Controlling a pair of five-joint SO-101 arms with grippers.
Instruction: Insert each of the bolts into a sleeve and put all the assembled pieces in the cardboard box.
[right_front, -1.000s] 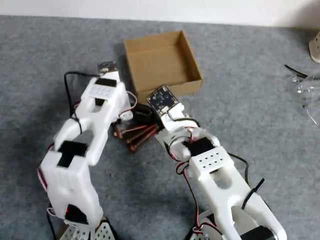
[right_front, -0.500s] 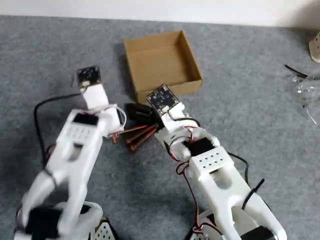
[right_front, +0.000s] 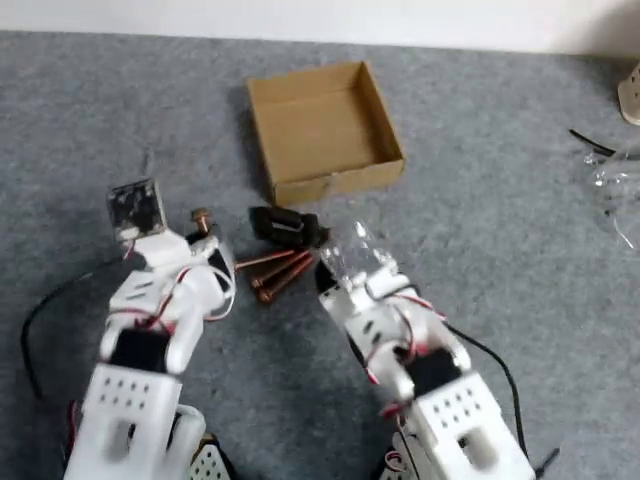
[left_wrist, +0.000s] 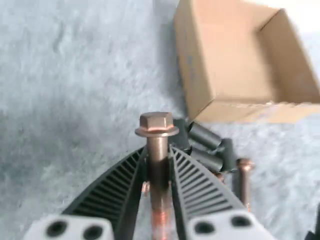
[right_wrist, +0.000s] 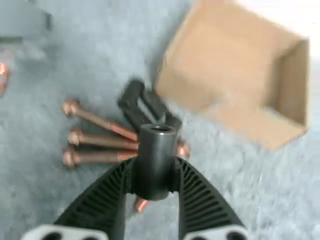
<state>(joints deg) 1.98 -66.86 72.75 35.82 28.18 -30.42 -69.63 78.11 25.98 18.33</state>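
Note:
My left gripper (right_front: 205, 238) is shut on a copper bolt (right_front: 200, 216), which stands head-up between the fingers (left_wrist: 157, 150), left of the pile. My right gripper (right_front: 335, 262) is shut on a black sleeve (right_wrist: 155, 157), held upright with its bore showing, just right of the pile. Three loose bolts (right_front: 280, 268) lie side by side on the grey carpet between the arms (right_wrist: 95, 137). Several black sleeves (right_front: 283, 225) lie beside them (left_wrist: 205, 142) (right_wrist: 145, 106). Just beyond the sleeves the cardboard box (right_front: 385, 175) stands with nothing in it (left_wrist: 200, 90) (right_wrist: 235, 120).
Clear plastic pieces and a black cable (right_front: 610, 170) lie at the far right, with a pale object (right_front: 630, 95) at the right edge. Bare grey carpet surrounds the box and the pile.
The left arm has risen beside the pile, carrying a bolt. The right arm is still close over the pile with a sleeve in its fingers.

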